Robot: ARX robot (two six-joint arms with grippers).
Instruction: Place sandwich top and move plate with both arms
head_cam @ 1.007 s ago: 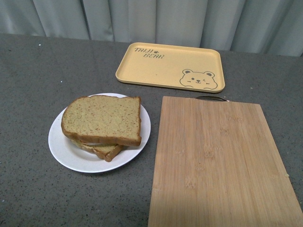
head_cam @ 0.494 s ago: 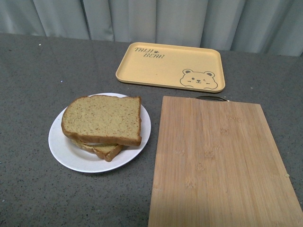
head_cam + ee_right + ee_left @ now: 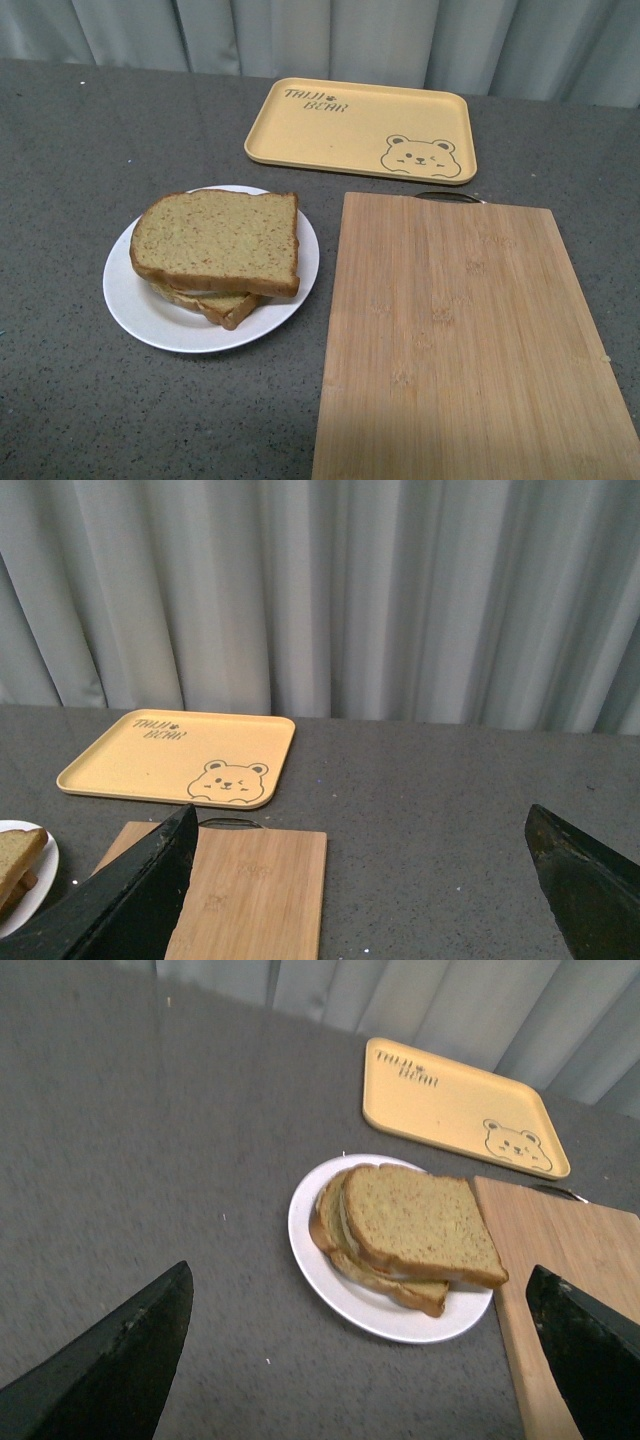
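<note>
Sandwich top [image 3: 215, 240] sits askew on the lower slice [image 3: 228, 310], on the plate [image 3: 125, 300] just left of the board [image 3: 460, 340]. Placing looks done, so the plate move is up next, I'd say. Left fingers [image 3: 110, 1360] spread wide, empty, hovering near the plate; right fingers [image 3: 130, 890] wide too, empty, well away. Best to pinch opposite rims, lift level and together, or the stack slides.

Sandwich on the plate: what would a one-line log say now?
sandwich top: stacked on lower slice | plate: on table | left gripper: open, empty | right gripper: open, empty
</note>
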